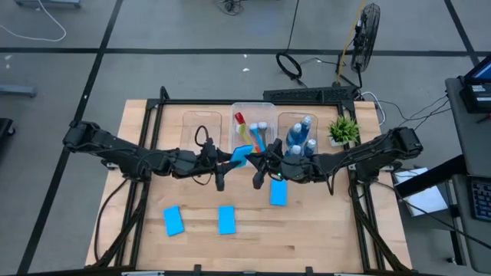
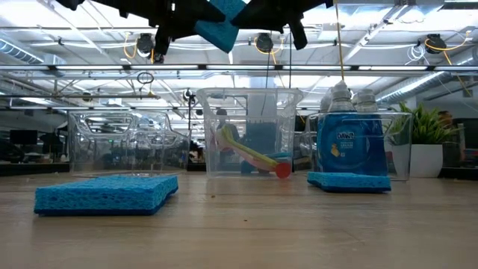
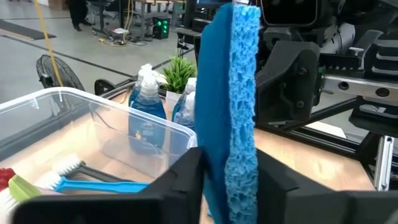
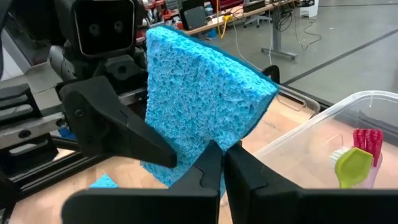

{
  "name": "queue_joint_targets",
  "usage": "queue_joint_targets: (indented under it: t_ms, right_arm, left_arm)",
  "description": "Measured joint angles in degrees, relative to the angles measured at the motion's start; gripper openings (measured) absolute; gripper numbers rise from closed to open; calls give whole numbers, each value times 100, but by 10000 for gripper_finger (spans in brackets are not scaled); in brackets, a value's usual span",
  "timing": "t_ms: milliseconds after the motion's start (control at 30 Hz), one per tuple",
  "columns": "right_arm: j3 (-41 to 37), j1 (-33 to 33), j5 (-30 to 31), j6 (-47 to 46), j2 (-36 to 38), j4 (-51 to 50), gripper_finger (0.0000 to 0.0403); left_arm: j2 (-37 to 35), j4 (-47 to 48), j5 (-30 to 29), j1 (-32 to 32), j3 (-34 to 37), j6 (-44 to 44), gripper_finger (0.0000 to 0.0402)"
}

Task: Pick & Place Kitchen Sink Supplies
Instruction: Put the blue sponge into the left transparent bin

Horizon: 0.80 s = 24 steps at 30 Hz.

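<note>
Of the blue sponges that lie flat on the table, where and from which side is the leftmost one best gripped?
Probably from straight above, pinching the leftmost sponge across its two long edges, near the middle. It lies flat on the table with bare wood all around, so both edges are free. It is slightly turned, so the fingers should turn to match.

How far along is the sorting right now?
Done: blue bottles sit in the right clear tub and dish brushes in the middle tub. In hand: one bright-blue sponge, pinched by both the left gripper and right gripper mid-air. Left: three flat blue sponges on the table; the left tub holds none.
</note>
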State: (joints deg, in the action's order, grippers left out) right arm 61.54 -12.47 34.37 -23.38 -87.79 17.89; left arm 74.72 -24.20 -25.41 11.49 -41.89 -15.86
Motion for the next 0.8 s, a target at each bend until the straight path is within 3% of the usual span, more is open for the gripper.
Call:
queue_joint_targets:
  t_ms: [200, 533, 800]
  right_arm:
    - [0, -2, -10, -1, 7, -67, 0]
    - [-4, 2, -321, 63, 9, -71, 27]
    - [-7, -3, -754, 19, 2, -272, 94]
  left_arm:
    - [0, 12, 114, -2, 0, -38, 14]
    - [-240, 289, 171, 0, 5, -407, 8]
    - [-1166, 1768, -593, 0, 5, -829, 8]
